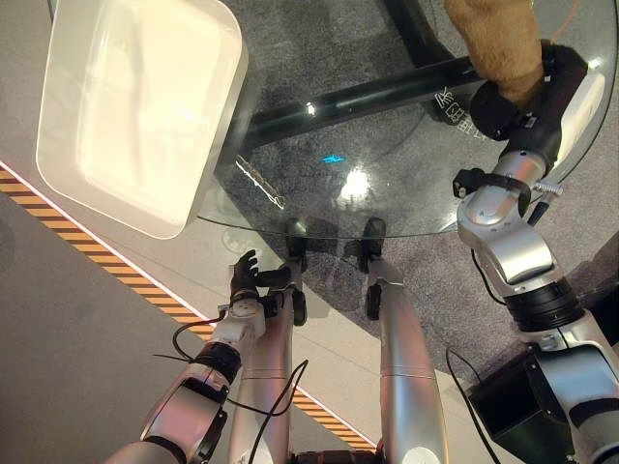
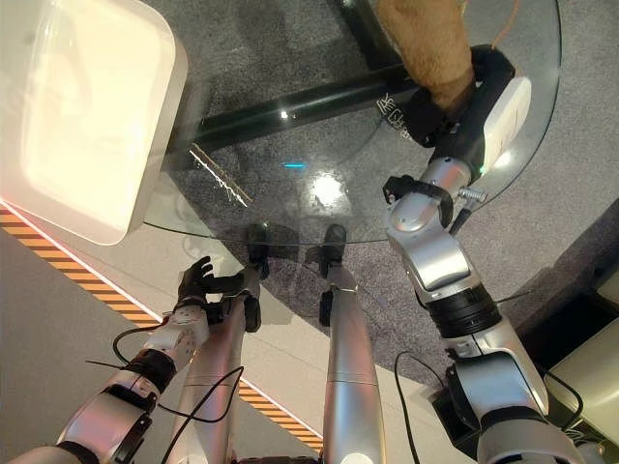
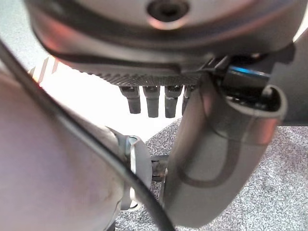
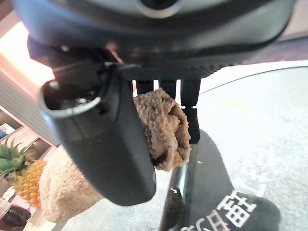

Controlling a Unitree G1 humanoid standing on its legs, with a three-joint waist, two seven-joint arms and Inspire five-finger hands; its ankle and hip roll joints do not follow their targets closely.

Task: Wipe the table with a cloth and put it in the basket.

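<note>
A brown fluffy cloth (image 1: 493, 39) is held up over the far right part of the round glass table (image 1: 387, 184). My right hand (image 1: 508, 101) grips the cloth's near end. In the right wrist view its thumb (image 4: 115, 144) and fingers pinch a bunch of the cloth (image 4: 163, 130), so it is shut on it. A white rectangular basket (image 1: 222, 116) stands at the table's left side, reaching out past the glass edge. My left hand (image 1: 247, 275) hangs low, below the table's near edge, with relaxed straight fingers (image 3: 151, 101) and nothing in it.
A dark beam of the table's base (image 1: 368, 97) runs under the glass. Orange and black striped tape (image 1: 68, 227) crosses the floor on the left. A dark box (image 1: 503, 396) sits on the floor at the lower right. A pineapple (image 4: 24, 178) stands beyond the cloth.
</note>
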